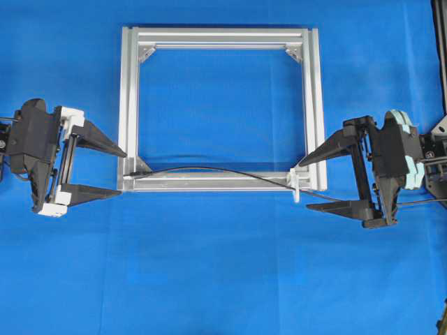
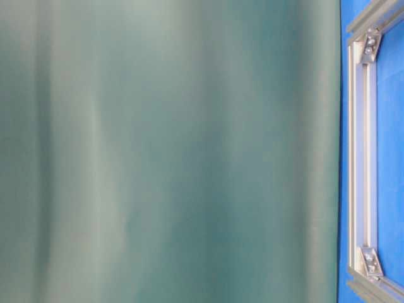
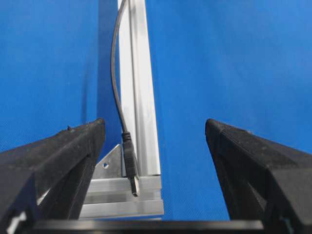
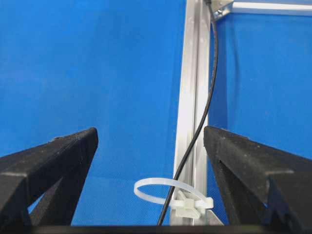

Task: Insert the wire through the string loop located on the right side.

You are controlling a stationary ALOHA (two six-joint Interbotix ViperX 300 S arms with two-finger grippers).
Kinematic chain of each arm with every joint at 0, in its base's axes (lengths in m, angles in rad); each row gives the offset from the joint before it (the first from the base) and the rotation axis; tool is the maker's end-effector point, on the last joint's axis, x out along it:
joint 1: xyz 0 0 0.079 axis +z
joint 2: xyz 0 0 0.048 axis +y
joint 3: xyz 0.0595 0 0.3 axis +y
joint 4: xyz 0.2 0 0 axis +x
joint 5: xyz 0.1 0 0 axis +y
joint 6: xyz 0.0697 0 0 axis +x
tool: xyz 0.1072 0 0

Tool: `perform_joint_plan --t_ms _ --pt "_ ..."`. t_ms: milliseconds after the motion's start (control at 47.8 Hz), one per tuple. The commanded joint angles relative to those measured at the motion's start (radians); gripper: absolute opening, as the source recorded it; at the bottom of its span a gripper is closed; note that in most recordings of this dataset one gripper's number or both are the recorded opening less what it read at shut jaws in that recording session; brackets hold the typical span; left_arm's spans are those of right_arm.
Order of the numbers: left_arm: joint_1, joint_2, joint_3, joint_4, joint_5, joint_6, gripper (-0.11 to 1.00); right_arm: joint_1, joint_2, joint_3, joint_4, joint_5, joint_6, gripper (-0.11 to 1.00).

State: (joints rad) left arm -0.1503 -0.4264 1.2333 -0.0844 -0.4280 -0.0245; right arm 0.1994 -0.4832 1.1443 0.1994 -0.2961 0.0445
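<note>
The thin black wire (image 1: pixel 209 169) comes in from the right, passes through the white string loop (image 1: pixel 295 185) at the silver frame's (image 1: pixel 127 105) front right corner, and lies along the front rail. Its dark plug tip (image 1: pixel 130 176) rests on the front left corner. In the right wrist view the wire (image 4: pixel 195 141) crosses inside the loop (image 4: pixel 165 191). My right gripper (image 1: pixel 312 185) is open around that corner, holding nothing. In the left wrist view the plug (image 3: pixel 130 163) lies between the fingers of my open left gripper (image 3: pixel 155 127), touching neither. Overhead, the left gripper (image 1: pixel 122 172) straddles that corner.
Blue cloth covers the table (image 1: pixel 223 279). Silver corner brackets (image 1: pixel 146 52) sit inside the frame's corners. A blurred grey-green surface (image 2: pixel 164 151) fills most of the table-level view, with part of the frame showing at the right edge.
</note>
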Motion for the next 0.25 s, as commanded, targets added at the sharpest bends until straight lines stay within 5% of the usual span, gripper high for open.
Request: perform_joint_plan --t_ms 0,230 --pt "0.005 -0.008 -0.015 0.002 -0.003 0.002 0.79 -0.002 -0.003 -0.011 -0.002 -0.003 -0.002 0.95" --pt "0.009 -0.008 -0.015 0.002 -0.003 0.003 0.79 -0.002 0.003 -0.014 -0.002 -0.003 -0.002 0.95"
